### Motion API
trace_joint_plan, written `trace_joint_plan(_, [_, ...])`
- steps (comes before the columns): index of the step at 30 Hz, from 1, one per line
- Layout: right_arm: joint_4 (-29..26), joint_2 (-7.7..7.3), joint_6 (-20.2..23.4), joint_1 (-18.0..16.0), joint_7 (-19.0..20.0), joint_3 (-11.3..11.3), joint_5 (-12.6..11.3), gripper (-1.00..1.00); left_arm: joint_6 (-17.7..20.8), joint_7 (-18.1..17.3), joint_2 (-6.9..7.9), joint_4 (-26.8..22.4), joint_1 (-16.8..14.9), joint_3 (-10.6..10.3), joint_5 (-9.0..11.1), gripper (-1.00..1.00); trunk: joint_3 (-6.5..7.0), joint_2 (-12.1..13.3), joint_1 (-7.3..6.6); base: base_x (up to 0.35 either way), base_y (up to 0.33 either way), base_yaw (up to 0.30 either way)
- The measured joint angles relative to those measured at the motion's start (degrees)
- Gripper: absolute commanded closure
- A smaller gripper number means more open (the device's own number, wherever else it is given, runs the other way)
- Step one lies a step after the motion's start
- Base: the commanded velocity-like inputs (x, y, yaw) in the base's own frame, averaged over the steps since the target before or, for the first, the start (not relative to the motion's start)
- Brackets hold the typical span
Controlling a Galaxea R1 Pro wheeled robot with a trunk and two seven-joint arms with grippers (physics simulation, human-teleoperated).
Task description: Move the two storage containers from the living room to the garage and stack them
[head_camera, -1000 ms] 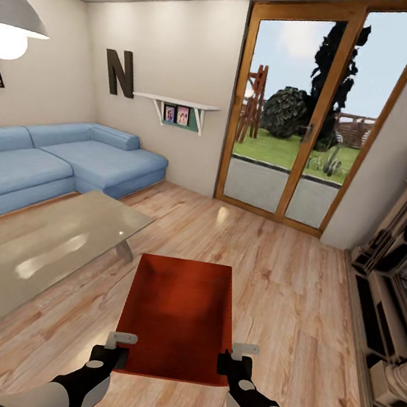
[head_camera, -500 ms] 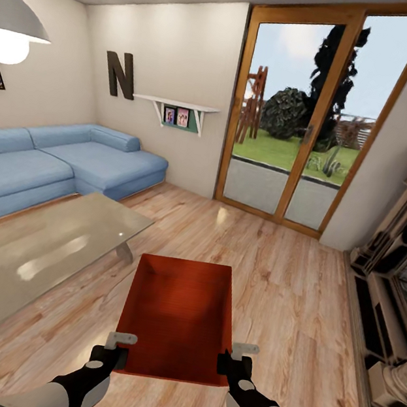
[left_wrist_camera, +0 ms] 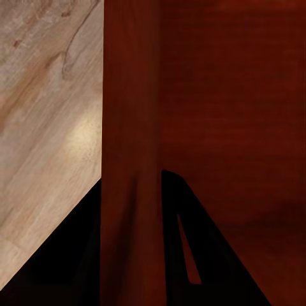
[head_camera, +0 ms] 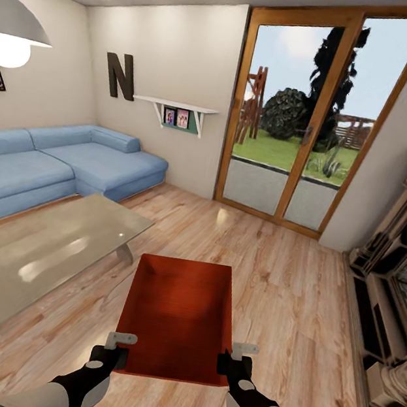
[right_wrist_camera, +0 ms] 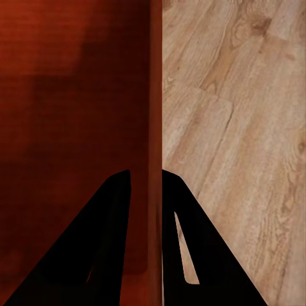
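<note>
Open orange-red storage container held above the living room's wood plank floor, just right of the glass coffee table. Left pincer clamps its left wall; right pincer clamps its right wall, fingers straddling the thin rim.

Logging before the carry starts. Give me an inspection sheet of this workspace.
Surface: light wood plank floor, no marks seen.
Job's things: one orange-red bin, open top, nothing seen inside, held between both arms.
Clutter: nothing seen.
Grippers: left gripper shut on the bin's left wall; right gripper shut on its right wall.
Cables: nothing seen.
Surroundings: glass coffee table and blue sofa to the left, fireplace to the right, glass doors ahead.
</note>
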Motion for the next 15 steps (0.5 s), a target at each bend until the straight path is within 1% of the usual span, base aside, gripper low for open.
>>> trace_joint_plan(15, [0.0,0.0,0.0,0.0,0.0,0.1,-0.1,1.0,0.0,0.0,0.0,0.0,0.0,0.0,0.0,1.0,2.7,6.0,-3.3,0.0,0.0,0.0])
